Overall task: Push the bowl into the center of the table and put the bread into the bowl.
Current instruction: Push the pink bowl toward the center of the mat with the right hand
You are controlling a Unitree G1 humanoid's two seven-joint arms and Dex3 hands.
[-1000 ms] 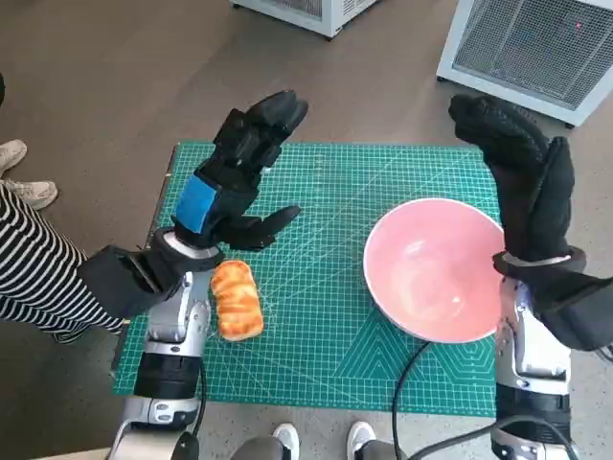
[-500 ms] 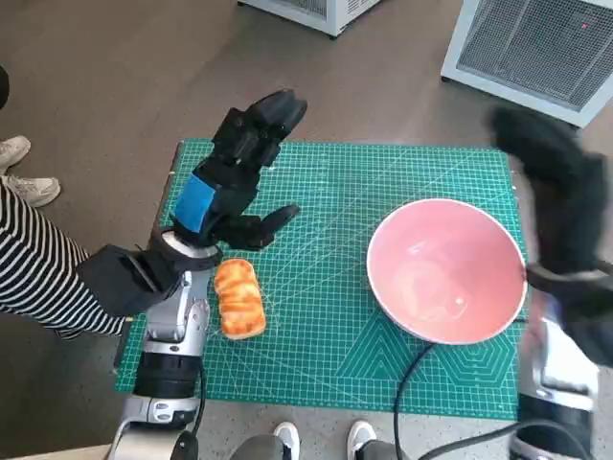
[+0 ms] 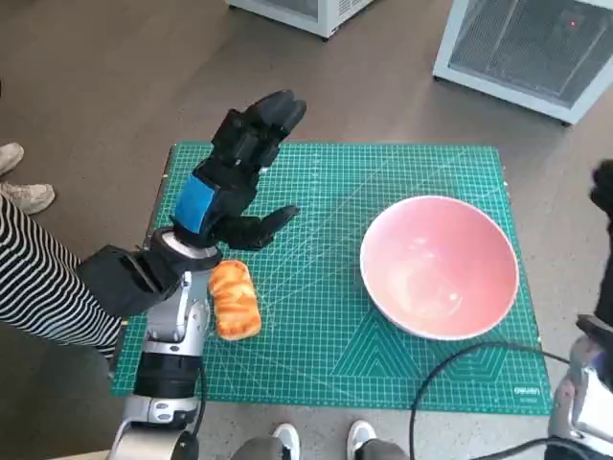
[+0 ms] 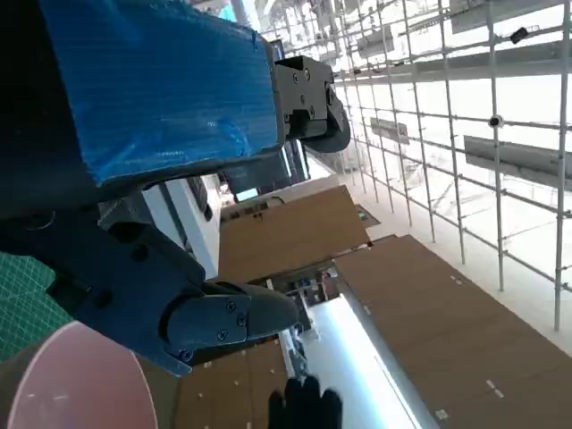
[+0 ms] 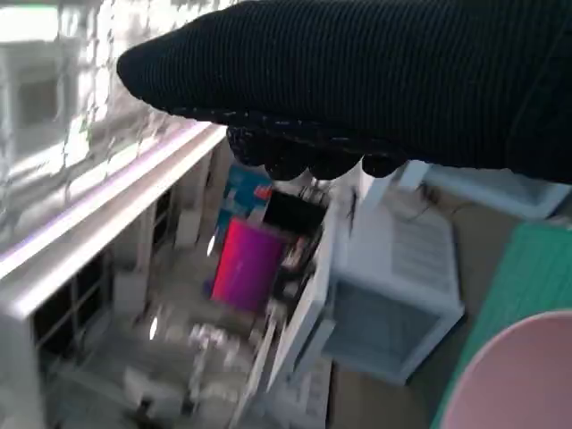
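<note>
- The tabletop [image 3: 335, 374], covered by a green cutting mat, carries both task things; the pink bowl [image 3: 440, 266] sits at about 3 o'clock of the mat's middle, so the push into the center looks not yet done.
- To push well, the right robot hand [image 3: 603, 192] would best meet the bowl's outer wall low on its 3 o'clock side and press toward 9 o'clock, steady and level, since a high contact on the sloped rim could tip or spin it. A black cable lies by the bowl's 6 o'clock edge and might snag the arm.
- The left robot hand [image 3: 239, 177] hovers above the mat at about 10 o'clock, fingers spread and holding nothing.
- The bread [image 3: 235, 299] lies at about 8 o'clock, just beside the left wrist, well apart from the bowl; it should wait until the bowl is centered.
- The head view shows only a sliver of the right robot hand at the frame's 3 o'clock edge; whether its fingers are apart or together cannot be told there.
- The right wrist view adds the glove as a dark band with the bowl's rim beyond it, apparently not touching.
- The left wrist view shows the bowl's edge but no bread.
</note>
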